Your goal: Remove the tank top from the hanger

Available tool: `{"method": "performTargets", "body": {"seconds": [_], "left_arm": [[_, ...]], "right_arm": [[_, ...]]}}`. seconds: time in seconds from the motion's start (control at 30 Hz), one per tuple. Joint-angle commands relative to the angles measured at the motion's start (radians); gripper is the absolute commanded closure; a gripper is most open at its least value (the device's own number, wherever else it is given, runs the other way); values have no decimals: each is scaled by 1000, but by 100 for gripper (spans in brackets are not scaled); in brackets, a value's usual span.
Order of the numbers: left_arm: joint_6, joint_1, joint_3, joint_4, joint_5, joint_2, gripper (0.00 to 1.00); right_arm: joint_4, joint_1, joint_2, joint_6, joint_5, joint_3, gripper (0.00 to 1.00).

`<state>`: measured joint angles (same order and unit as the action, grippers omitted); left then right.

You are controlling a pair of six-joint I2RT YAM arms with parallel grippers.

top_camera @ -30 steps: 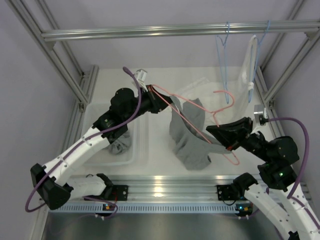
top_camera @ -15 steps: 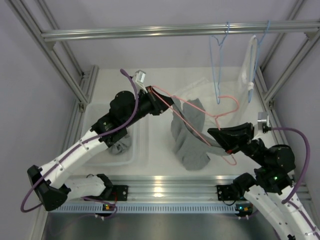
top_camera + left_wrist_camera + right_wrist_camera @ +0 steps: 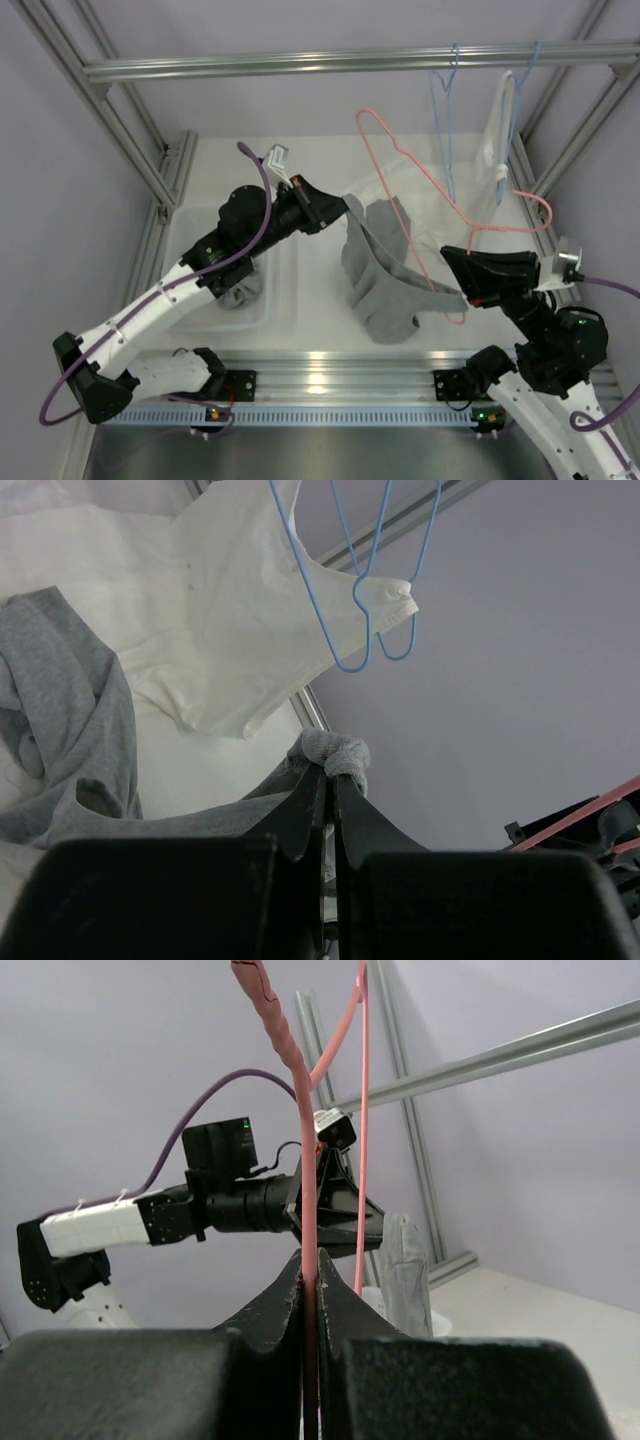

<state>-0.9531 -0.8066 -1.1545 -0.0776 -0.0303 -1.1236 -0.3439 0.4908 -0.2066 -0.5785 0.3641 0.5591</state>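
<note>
The grey tank top (image 3: 378,272) hangs bunched at the table's middle. My left gripper (image 3: 347,206) is shut on its top strap, which shows as a grey fold at the fingertips in the left wrist view (image 3: 336,752). My right gripper (image 3: 450,264) is shut on the wire of the pink hanger (image 3: 412,168), which rises up and back above the tank top. In the right wrist view the pink hanger (image 3: 296,1110) runs straight up from the shut jaws. A grey strap (image 3: 432,296) stretches toward the hanger's lower end by the right gripper.
A clear bin (image 3: 196,312) at the left holds grey clothing. A white garment (image 3: 497,128) on a blue hanger and an empty blue hanger (image 3: 443,110) hang from the overhead rail (image 3: 300,64) at the back right. Frame posts stand on both sides.
My right gripper has moved right and tilted the pink hanger upward, away from the left gripper. The left gripper has kept its hold on the strap, almost still.
</note>
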Motion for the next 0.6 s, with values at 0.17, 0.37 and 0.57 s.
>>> {"method": "performTargets", "body": {"seconds": [0.17, 0.37, 0.57], "left_arm": [[187, -100, -63, 67, -148, -91, 100], [283, -177, -71, 67, -195, -114, 100], [303, -178, -24, 67, -218, -105, 100]], "right_arm": [[-130, 9, -83, 6, -24, 67, 100], [-194, 9, -157, 45, -74, 45, 100], [-308, 11, -305, 74, -128, 38, 100]]}}
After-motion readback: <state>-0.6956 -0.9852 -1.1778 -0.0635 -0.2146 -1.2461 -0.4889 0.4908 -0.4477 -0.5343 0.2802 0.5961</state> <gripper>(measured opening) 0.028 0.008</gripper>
